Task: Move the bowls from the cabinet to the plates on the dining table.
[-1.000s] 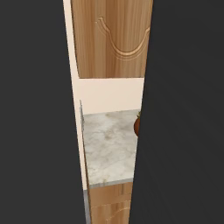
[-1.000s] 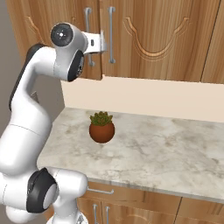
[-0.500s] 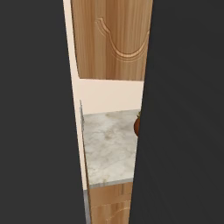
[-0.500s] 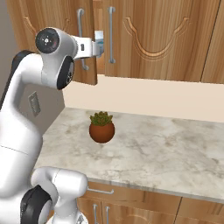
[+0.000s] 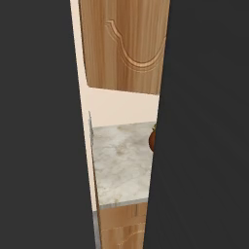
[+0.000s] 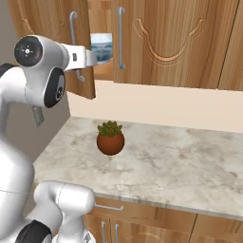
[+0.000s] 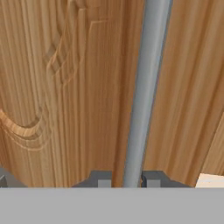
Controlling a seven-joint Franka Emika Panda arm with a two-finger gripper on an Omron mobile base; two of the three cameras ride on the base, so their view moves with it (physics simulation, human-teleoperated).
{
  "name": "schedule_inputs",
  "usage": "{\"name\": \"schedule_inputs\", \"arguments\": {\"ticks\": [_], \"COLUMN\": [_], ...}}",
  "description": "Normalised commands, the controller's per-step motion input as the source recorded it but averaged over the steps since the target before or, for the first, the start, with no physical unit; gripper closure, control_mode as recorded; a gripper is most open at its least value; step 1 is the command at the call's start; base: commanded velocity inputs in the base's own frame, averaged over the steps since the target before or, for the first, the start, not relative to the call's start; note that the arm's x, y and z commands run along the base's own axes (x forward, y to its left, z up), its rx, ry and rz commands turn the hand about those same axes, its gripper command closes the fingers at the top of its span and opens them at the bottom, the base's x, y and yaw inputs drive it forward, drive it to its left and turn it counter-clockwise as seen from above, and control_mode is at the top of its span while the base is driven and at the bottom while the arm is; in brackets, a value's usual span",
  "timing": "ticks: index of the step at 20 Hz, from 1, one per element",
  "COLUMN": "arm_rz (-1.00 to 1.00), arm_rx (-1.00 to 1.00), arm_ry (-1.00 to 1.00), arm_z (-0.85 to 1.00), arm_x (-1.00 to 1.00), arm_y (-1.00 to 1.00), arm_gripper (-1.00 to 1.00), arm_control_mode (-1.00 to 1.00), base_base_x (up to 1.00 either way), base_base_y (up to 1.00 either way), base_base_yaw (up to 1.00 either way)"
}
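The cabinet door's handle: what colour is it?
Silver-grey; the handle shows best in the hand view, running between the pincer's tips.

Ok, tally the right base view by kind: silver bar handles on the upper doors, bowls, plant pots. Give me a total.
Silver bar handles: 2
Bowls: 1
Plant pots: 1
Total: 4
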Motion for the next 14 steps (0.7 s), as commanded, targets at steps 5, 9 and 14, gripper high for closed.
{"name": "schedule_inputs", "arguments": {"ticks": [5, 9, 14], "arm_rz": [0.0, 0.0, 0.0], "arm_rx": [0.0, 0.0, 0.0], "arm_ry": [-0.02, -0.02, -0.04], "arm_z": [-0.01, -0.05, -0.06], "arm_x": [-0.48, -0.38, -0.33], "arm_y": [0.47, 0.5, 0.46], "arm_gripper": [1.0, 1.0, 1.0], "arm_control_mode": [-1.0, -1.0, -1.0], "base_base_x": [0.0, 0.0, 0.0], "base_base_y": [0.0, 0.0, 0.0], "base_base_yaw": [0.0, 0.0, 0.0]}}
